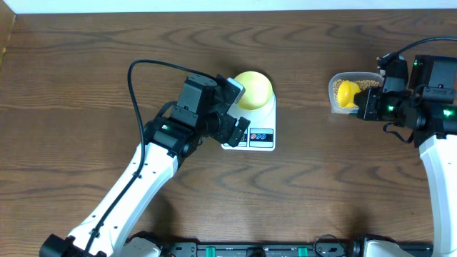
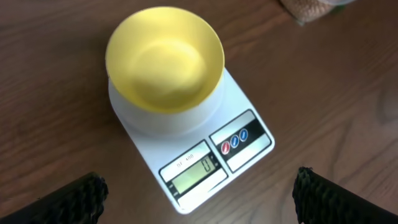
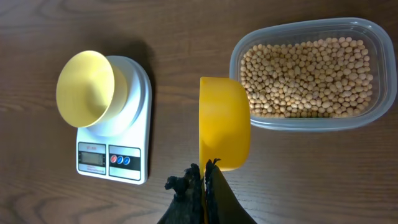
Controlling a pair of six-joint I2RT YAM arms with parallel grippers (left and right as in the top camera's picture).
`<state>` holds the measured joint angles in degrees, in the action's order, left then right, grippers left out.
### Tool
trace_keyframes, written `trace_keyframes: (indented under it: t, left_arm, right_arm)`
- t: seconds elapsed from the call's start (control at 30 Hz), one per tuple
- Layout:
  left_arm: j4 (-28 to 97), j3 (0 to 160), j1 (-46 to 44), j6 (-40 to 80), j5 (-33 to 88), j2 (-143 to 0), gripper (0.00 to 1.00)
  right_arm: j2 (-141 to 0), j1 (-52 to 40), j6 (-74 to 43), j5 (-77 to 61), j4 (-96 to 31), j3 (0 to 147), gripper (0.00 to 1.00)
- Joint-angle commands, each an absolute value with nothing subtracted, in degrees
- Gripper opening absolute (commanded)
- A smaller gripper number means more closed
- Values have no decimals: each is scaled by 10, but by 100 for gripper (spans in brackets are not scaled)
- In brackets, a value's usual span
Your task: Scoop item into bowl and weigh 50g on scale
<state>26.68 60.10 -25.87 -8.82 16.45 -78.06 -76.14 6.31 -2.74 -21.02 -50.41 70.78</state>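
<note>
yellow-green bowl point(image 1: 253, 90) sits on the white scale point(image 1: 258, 137) at mid-table. left gripper point(image 2: 199, 186) hangs at the scale's near-left side, jaws spread wide, holding nothing. right gripper point(image 3: 203, 173) is clamped tight on the handle of a yellow scoop point(image 3: 224, 124), which is tipped on its side at the left edge of the clear container point(image 3: 380, 62) of beans point(image 3: 305, 74), on the right.

Soft, even light; the scale point(image 3: 140, 124) casts a faint shadow.
</note>
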Motion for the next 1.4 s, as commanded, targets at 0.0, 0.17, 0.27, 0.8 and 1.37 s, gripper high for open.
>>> trace_keyframes:
  t: [0.0, 0.17, 0.27, 0.8, 1.37]
  left_arm:
    - [282, 596, -239, -127, 174, -734, 98]
    - [315, 596, -158, -200, 201, -636, 98]
    - [346, 596, -100, -259, 256, -580, 98]
    - [533, 590, -39, -482, 423, -641, 97]
    - [389, 590, -39, -374, 336, -698, 98]
  right_arm:
    - [-762, 61, -21, -211, -506, 714, 1]
    - [-762, 61, -21, -211, -505, 714, 1]
    - [-762, 60, -21, -211, -504, 714, 1]
    - [-762, 59, -21, -211, -508, 714, 1]
    - [-762, 59, -21, -211, -505, 714, 1]
